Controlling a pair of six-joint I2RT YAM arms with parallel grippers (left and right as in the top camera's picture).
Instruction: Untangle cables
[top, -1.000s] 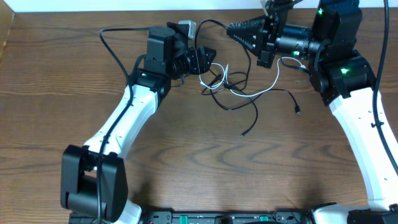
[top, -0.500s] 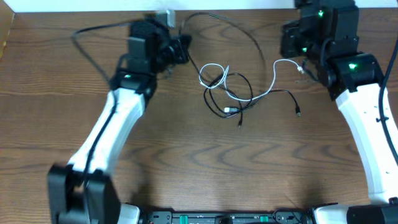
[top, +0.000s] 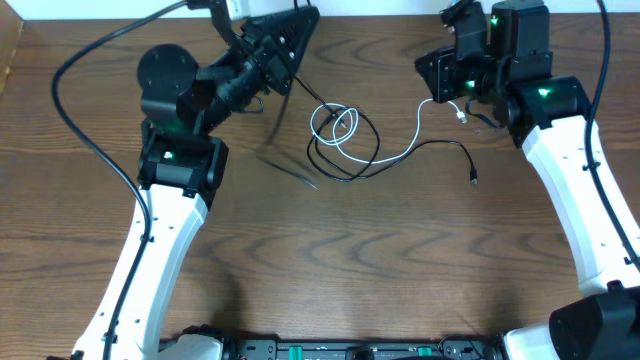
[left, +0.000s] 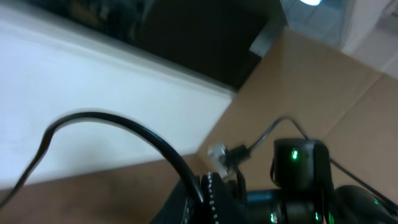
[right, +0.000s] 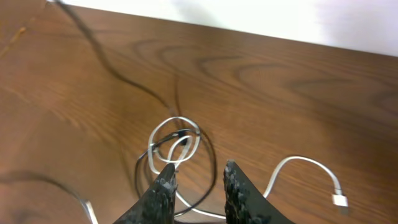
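The cables lie tangled mid-table. The white cable forms small loops, and its tail runs right to a plug. The black cable rings those loops, with one plug end at the right. One strand of it climbs toward the far left. My left gripper is raised by the far edge, shut on that black strand. My right gripper hovers right of the tangle, slightly open and holding nothing.
The left arm's thick black wire arcs over the table's left side. A white wall runs along the far edge. The right arm shows in the left wrist view, green light on.
The left gripper rose toward the far edge and shut on the black strand. The loops shifted left and tightened. The right gripper opened slightly and drew back right.
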